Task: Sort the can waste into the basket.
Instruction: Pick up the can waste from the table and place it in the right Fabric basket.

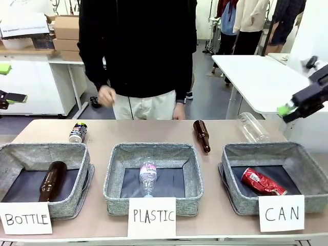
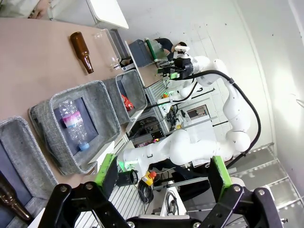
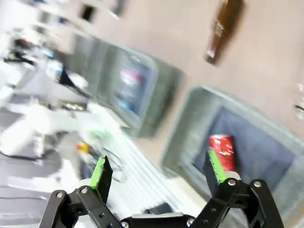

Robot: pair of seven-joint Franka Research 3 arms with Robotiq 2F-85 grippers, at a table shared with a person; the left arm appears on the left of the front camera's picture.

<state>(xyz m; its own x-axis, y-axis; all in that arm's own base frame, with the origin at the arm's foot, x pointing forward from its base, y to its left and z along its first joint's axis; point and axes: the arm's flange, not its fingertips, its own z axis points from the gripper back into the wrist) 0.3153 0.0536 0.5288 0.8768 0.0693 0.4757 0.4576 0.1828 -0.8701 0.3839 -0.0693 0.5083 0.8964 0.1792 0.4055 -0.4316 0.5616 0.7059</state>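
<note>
Nearest, at the table's (image 1: 154,128) front edge: white "CAN" label (image 1: 281,213), propped against the grey basket (image 1: 259,150) on the right. Inside that basket, on the dark bottom: red can (image 1: 262,182), dented, lying on its side at a slant, nearer the left wall. Caught too in the blurred right wrist view, probably the same red can, just beside one green pad (image 3: 214,166). Above and beyond the basket's right end, clear of it: right gripper (image 1: 287,110), jaws spread wide, nothing between them.

Behind the basket on the bare tabletop: clear bottle (image 1: 252,127) on its side. Left of that: brown bottle (image 1: 202,135), neck toward the camera. Then the middle basket (image 1: 154,149), marked "PLASTIC", with a small plastic bottle (image 1: 148,177) in it. Then the left basket (image 1: 43,149), marked "BOTTLE", holding a second brown bottle (image 1: 51,180).

Just behind its far wall, lying on its side on the table: black can (image 1: 78,132), outside every basket, well apart from the "CAN" one. At the far left edge, raised off the table: left gripper (image 1: 9,83), likewise spread wide and empty. Across the table: person (image 1: 138,46) in a dark top, one hand (image 1: 106,96) hanging near the far edge.
</note>
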